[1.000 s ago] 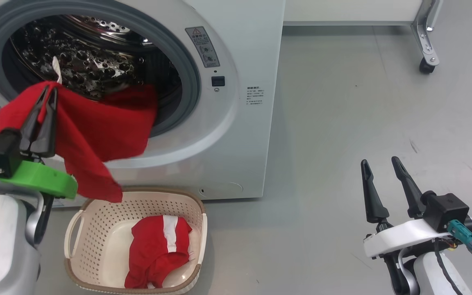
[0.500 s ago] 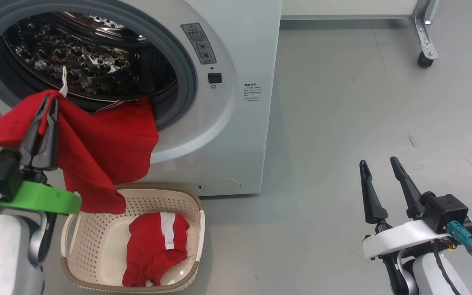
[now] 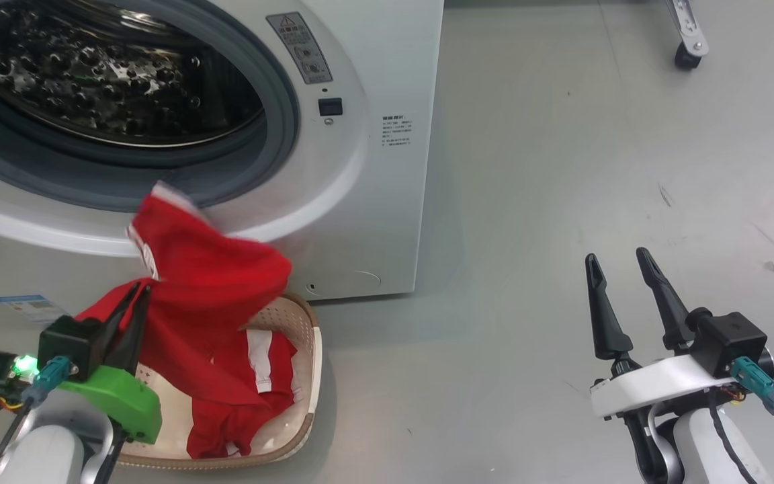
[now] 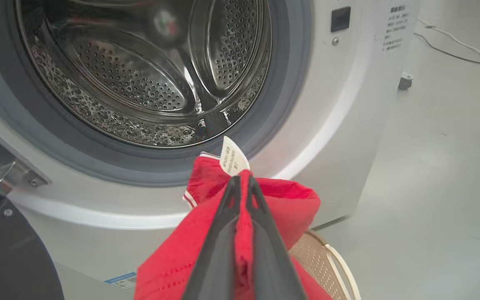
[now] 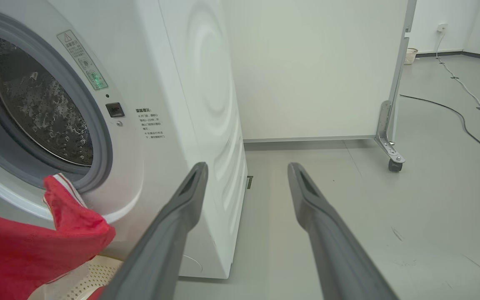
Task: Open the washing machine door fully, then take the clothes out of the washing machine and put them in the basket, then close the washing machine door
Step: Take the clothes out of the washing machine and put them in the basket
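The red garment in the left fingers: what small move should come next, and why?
Probably lower it a little and open the left fingers. They are shut on the red garment, which is clear of the drum and hangs over the basket, where another red garment lies. Released here, it should fall inside.

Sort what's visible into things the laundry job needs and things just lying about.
Job: washing machine; its open door; red garment pinched in the left gripper; striped red garment in the basket.
Lying about: caster of a wheeled frame; floor cable.
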